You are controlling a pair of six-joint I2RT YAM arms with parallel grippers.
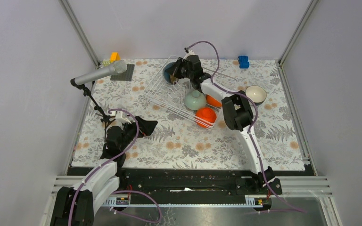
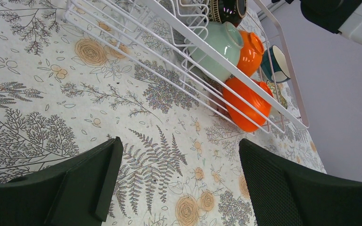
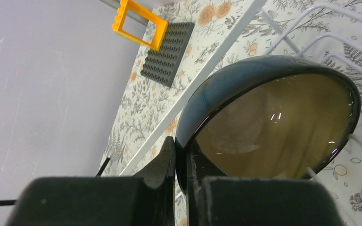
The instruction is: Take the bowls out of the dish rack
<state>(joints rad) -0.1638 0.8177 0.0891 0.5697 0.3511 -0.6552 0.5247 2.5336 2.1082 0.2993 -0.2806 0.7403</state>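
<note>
The white wire dish rack (image 1: 162, 94) sits at the table's back centre. My right gripper (image 1: 175, 73) reaches into its far corner. In the right wrist view that gripper (image 3: 183, 160) is shut on the rim of a dark bowl (image 3: 273, 117) with a brown inside, which stands on edge between the rack wires (image 3: 217, 56). A mint green bowl (image 1: 195, 100) and two orange bowls (image 1: 206, 117) (image 1: 213, 100) lie in the rack's near right end. A dark bowl with a white inside (image 1: 255, 94) stands on the table right of the rack. My left gripper (image 1: 146, 127) hovers open over the cloth, holding nothing.
A microphone on a stand (image 1: 99, 74) leans over the back left. Behind it lie a dark grey studded plate (image 1: 122, 73) and a yellow brick (image 1: 114, 56). A blue brick (image 1: 243, 61) sits at the back right. Grey walls close in three sides.
</note>
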